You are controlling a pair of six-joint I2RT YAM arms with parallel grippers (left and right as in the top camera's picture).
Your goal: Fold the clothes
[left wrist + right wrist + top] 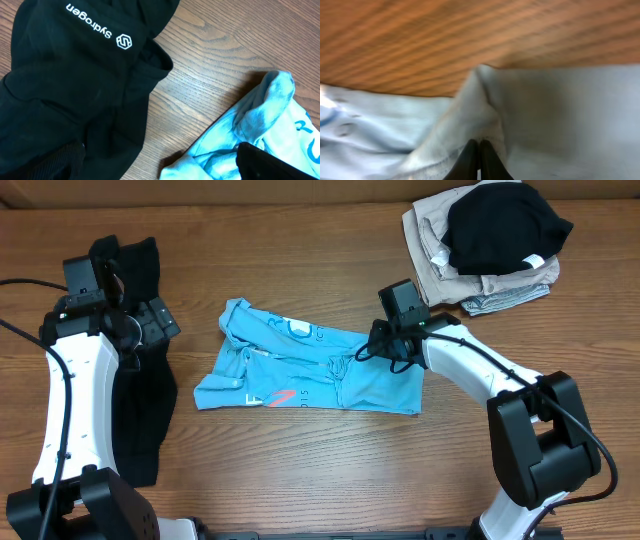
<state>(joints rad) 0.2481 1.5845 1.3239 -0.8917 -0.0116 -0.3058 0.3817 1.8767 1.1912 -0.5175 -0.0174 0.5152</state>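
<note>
Folding is well under way: right gripper is clamping its fingers on crumpled light blue T-shirt; left gripper is hovering, fingers apart, near unfolded black garment.

Black garment — white "Sydrogen" beside hexagon logo, upside down; blue T-shirt lettering unreadable.

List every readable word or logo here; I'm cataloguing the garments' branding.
"Sydrogen", white, beside a hexagon logo: on the long black fabric garment.
Blue lettering and a red slash on the crumpled light blue cotton T-shirt: folded over, unreadable.
</note>
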